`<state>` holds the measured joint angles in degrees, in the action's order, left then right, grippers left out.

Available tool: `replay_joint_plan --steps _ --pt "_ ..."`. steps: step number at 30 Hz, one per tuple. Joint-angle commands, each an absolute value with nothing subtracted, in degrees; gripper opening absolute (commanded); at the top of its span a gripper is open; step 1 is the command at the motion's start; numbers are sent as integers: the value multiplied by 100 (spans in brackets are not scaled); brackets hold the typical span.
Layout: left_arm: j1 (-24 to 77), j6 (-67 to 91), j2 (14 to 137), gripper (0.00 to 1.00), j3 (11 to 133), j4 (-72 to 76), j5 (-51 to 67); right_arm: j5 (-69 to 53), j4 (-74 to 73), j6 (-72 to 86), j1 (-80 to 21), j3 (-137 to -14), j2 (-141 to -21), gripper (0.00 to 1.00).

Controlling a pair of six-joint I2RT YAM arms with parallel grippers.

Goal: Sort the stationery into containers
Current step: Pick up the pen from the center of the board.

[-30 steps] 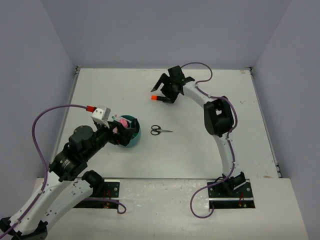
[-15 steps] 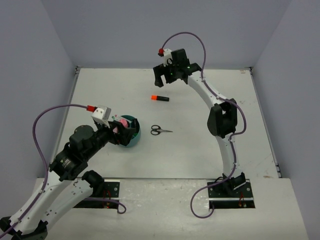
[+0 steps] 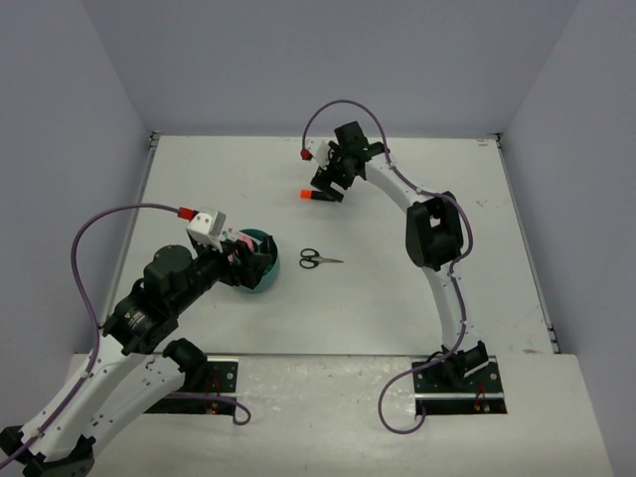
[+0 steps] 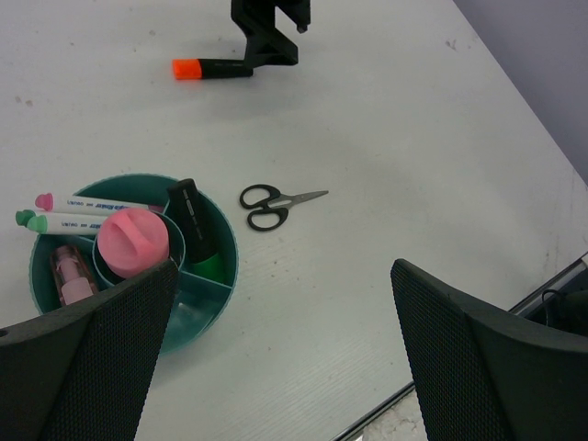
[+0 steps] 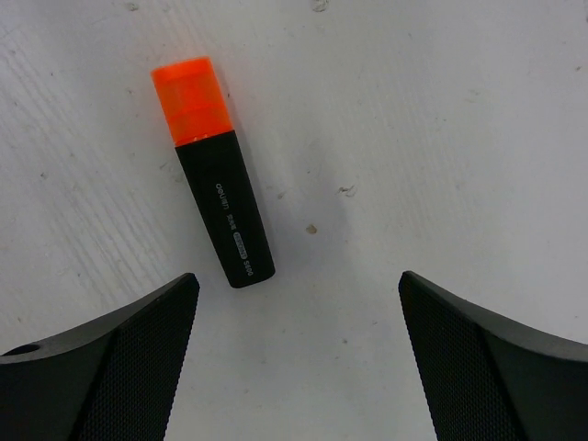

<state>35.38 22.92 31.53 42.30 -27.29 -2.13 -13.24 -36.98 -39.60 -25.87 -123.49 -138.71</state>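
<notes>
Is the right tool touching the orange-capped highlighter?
Apart. The right wrist view shows bare table between the highlighter and both fingers of the open right tool.

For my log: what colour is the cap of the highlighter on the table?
Orange cap, clearest in right wrist view.

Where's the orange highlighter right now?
In the top view, the orange highlighter lies flat on the table at far centre, right beside the open right gripper and beyond the scissors.
</notes>
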Motion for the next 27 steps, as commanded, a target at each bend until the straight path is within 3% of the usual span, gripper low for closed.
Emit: replay_joint_plan --steps 1,13,19,21,27 --pt "3542 2145 3155 100 4201 -2523 -167 -1722 -4129 -5317 -2593 -12516 -13764 93" --pt "3519 2118 3160 100 4215 -2522 -176 -2160 -4827 -6036 -2580 -13131 -14355 85" --pt "3489 2109 3208 100 4228 -2540 -166 -2279 -5143 -6232 -2566 -13543 -14562 62" --pt "3480 2101 3208 100 4234 -2540 -158 -2311 -5173 -6296 -2558 -13526 -14546 58" --pt "3472 2092 3168 100 4245 -2531 -158 -2417 -5363 -6372 -2566 -13514 -14533 60"
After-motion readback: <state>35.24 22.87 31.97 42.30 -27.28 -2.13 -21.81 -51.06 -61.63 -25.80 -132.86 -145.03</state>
